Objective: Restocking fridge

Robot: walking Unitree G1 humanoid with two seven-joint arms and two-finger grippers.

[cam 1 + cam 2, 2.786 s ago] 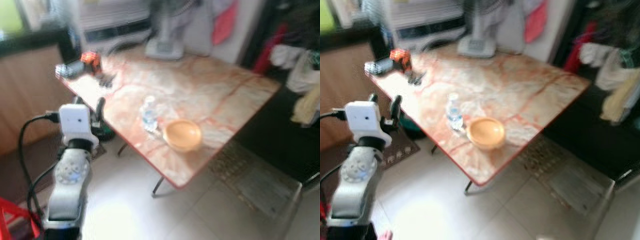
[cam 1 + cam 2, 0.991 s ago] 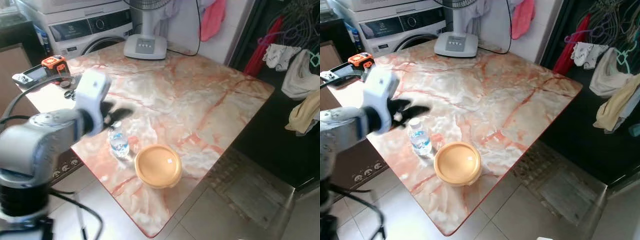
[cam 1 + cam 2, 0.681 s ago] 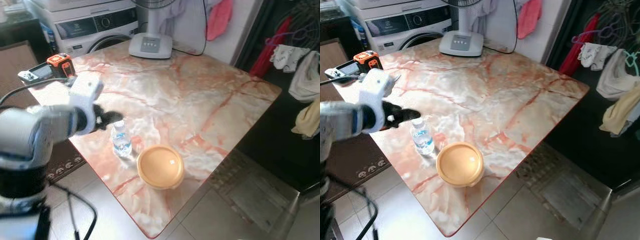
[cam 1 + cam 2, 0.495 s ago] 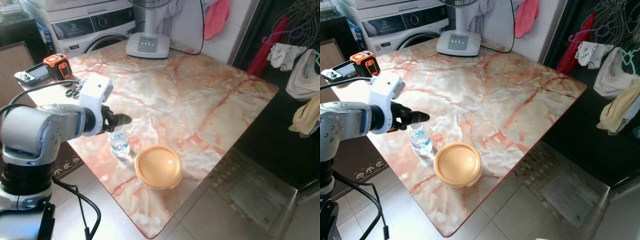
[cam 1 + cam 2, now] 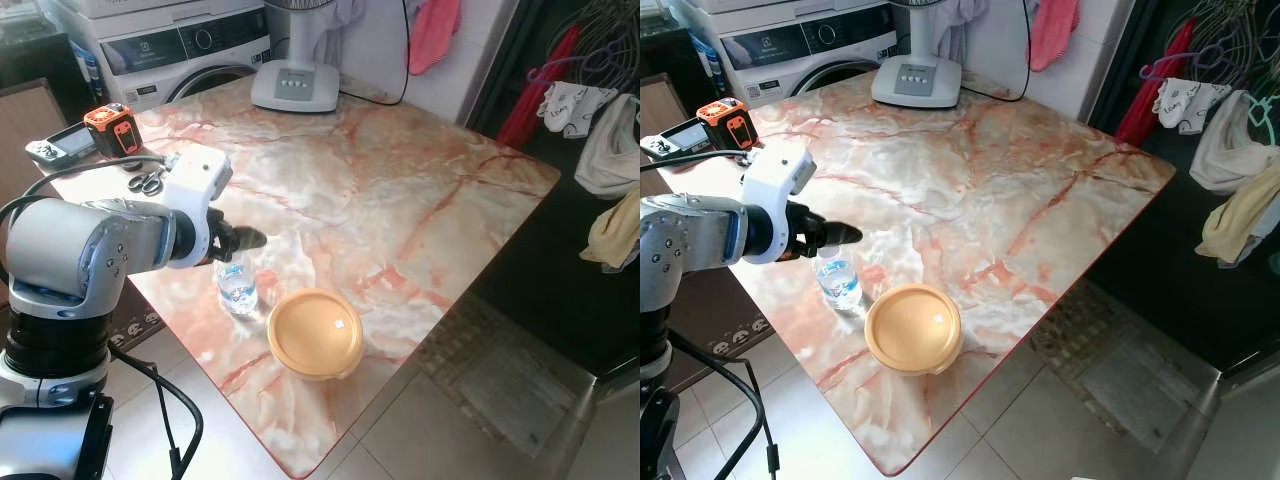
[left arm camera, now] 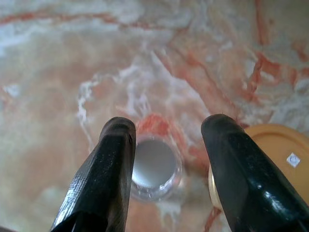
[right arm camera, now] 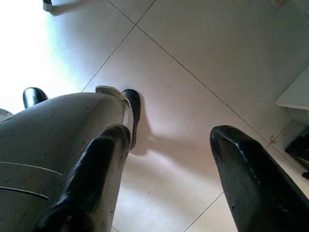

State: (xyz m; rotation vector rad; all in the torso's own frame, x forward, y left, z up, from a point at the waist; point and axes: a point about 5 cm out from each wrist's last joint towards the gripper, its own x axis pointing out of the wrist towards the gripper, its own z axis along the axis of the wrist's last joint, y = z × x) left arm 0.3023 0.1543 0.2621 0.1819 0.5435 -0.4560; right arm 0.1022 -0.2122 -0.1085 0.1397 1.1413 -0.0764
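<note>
Head views: small water bottle (image 5: 238, 283) stood upright near the left edge of the marble table (image 5: 400, 190), just beside a round yellow-lidded container (image 5: 315, 333), both presumably staged there for carrying to the fridge. Left gripper (image 5: 244, 240) hung over the bottle top, arm reaching in from the table's left side, prob. lining up for a grab from above. Further back on the table: fan base (image 5: 294, 85), orange tape measure (image 5: 114, 129), scissors (image 5: 147, 182), handheld game console (image 5: 60, 147), washing machine (image 5: 160, 45) behind. Clothes on hangers (image 5: 1230, 130) at the right. Left wrist view: the two black fingers (image 6: 108, 179) were spread apart, straddling the bottle's white cap (image 6: 153, 163) seen from above; left finger looked close to the cap's side, right one nearer the container's rim, neither plainly touching, so no grip yet by my read. Next move likely needs lowering so the pads meet the neck or body, not the cap. Right wrist view: right gripper (image 7: 169, 159) hung idle over the tiled floor (image 7: 203, 53), fingers wide apart, holding nothing.
</note>
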